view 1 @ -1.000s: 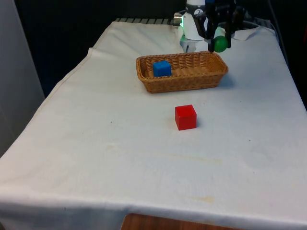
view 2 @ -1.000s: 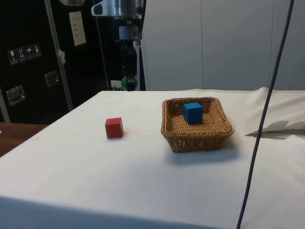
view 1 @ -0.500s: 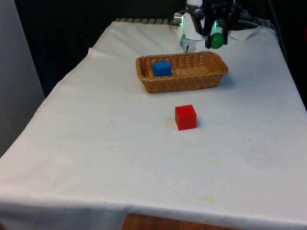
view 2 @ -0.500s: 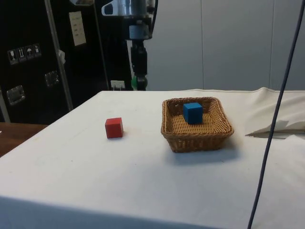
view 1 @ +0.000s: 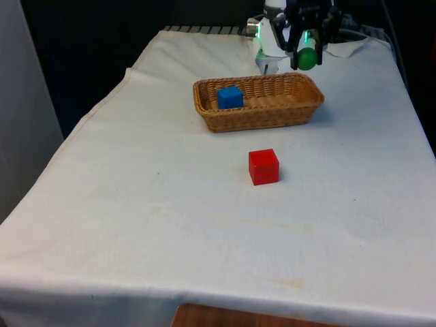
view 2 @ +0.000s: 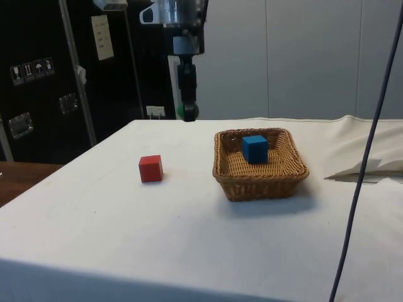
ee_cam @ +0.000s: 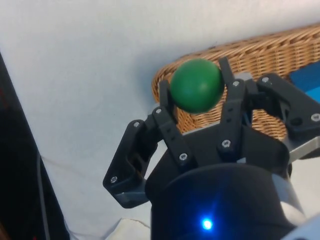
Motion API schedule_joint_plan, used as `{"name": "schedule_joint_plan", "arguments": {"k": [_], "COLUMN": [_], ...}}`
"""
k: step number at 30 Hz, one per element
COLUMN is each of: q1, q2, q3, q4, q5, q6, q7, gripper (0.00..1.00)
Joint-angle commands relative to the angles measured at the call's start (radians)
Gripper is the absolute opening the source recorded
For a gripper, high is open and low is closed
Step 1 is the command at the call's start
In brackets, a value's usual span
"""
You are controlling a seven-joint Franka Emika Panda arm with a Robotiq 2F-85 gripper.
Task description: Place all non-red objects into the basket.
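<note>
Honestly the basket [view 1: 259,112] already had the blue cube [view 1: 230,97] in it, red cube [view 1: 263,167] sat on the cloth, and the gripper [view 1: 307,57] was clenched on the green ball [ee_cam: 196,85] above the basket's corner; it needed to be carried over the middle and dropped low

A white cloth [view 1: 170,225] covers the desk [view 1: 238,317], whose wooden edge shows under the near hem in the front view; the cloth bears a few faint stains near that hem; a red cube [view 1: 263,167] sits alone on the cloth near its middle; in the side view a fold [view 2: 368,167] of cloth lies rumpled at the far side; a dark cable [view 2: 362,163] hangs slanting across that view; behind stand dark cabinets [view 2: 38,75] with a pale label [view 2: 101,38], a metal pole [view 2: 79,75], and white panels [view 2: 302,56].
</note>
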Motion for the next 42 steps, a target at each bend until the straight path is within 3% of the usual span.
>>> {"name": "schedule_joint_plan", "arguments": {"k": [1,7,28,42], "q1": [-0.002,-0.002,-0.001,-0.006], "q2": [0.005,0.006,-0.085,-0.112], "q3": [-0.001,-0.003,-0.025,-0.038], "q4": [-0.003,-0.019,-0.15,-0.226], "q5": [-0.012,-0.019,-0.008,-0.026], "q6": [0.015,0.031,0.083,0.148], "q7": [0.022,0.056,0.028,0.06], "gripper": [0.0,0.0,0.0,0.0]}}
